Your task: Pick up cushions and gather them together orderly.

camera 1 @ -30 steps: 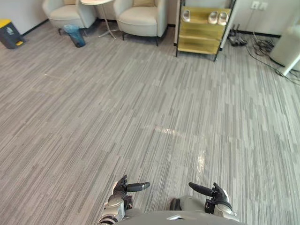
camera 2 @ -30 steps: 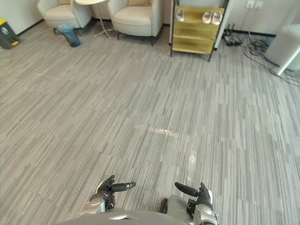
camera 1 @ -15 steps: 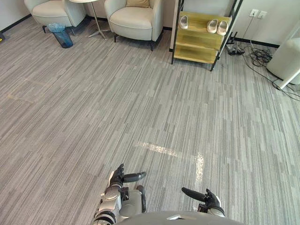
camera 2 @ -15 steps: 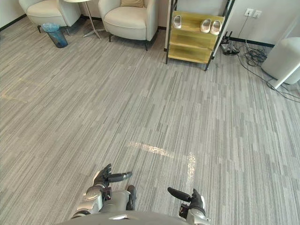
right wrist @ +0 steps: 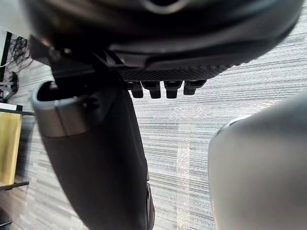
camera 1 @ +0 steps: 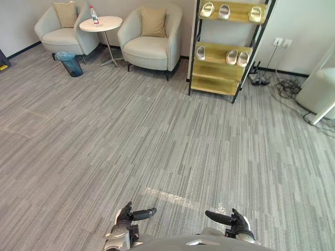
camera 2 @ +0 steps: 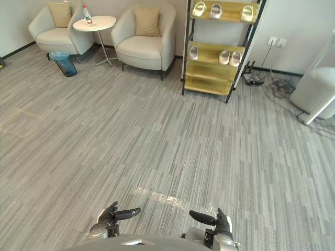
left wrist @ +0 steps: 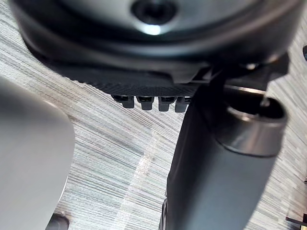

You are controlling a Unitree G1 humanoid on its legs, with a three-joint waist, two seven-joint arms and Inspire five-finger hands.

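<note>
Two tan cushions stand far across the room: one cushion (camera 1: 66,13) leans on the back of the left armchair (camera 1: 60,36), the other cushion (camera 1: 153,21) on the right armchair (camera 1: 149,49). My left hand (camera 1: 128,215) and right hand (camera 1: 234,221) hang low at the near edge of the eye views, thumbs pointing inward, far from both cushions. In its wrist view the left hand (left wrist: 144,81) has relaxed fingers and nothing in it. Grey carpet lies under the right hand (right wrist: 163,72), which is just as bare.
A round white side table (camera 1: 101,23) with a bottle stands between the armchairs, a blue bin (camera 1: 69,63) beside it. A yellow shoe shelf (camera 1: 222,68) holds slippers. Cables (camera 1: 282,86) and a white appliance (camera 1: 320,94) lie at the right. Open carpet stretches between.
The camera has moved and tipped up, so the armchairs, cushions and side table now show fully, and more of the shelf shows. Both hands stay low and keep their pose.
</note>
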